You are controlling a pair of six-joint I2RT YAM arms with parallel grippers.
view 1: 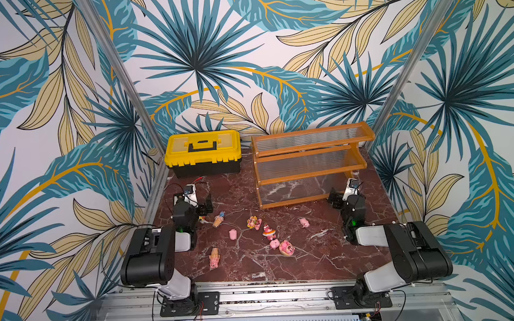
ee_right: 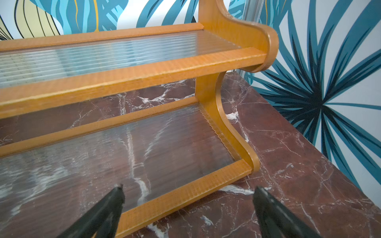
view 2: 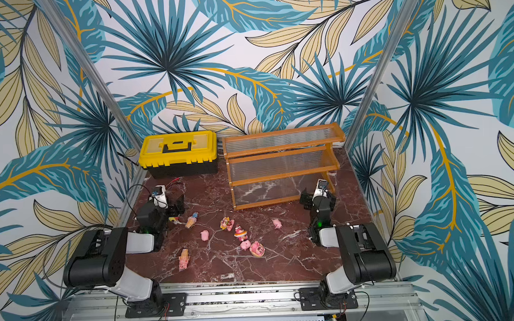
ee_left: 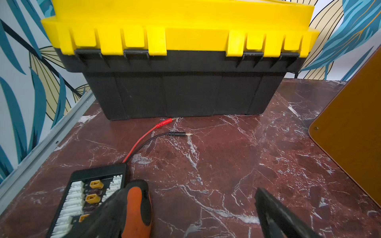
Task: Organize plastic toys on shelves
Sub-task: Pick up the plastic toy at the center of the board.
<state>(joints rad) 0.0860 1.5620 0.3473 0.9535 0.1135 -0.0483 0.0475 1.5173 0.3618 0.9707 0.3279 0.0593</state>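
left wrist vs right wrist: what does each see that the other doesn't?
Left wrist only: yellow-and-black toolbox, red and black leads, connector board. Right wrist only: ribbed tiers of the shelves, bare. Both: marble table, leaf wallpaper, own jaws open on the left gripper and the right gripper, no toys.

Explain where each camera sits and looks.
Top views: above the front edge, looking down on toys, toolbox, shelves; left arm, right arm show.
Left wrist: on left arm, faces toolbox; open left hand shows.
Right wrist: on right arm, faces shelves; open right hand shows.
Shared: top and left wrist, toolbox; top and right wrist, shelves.
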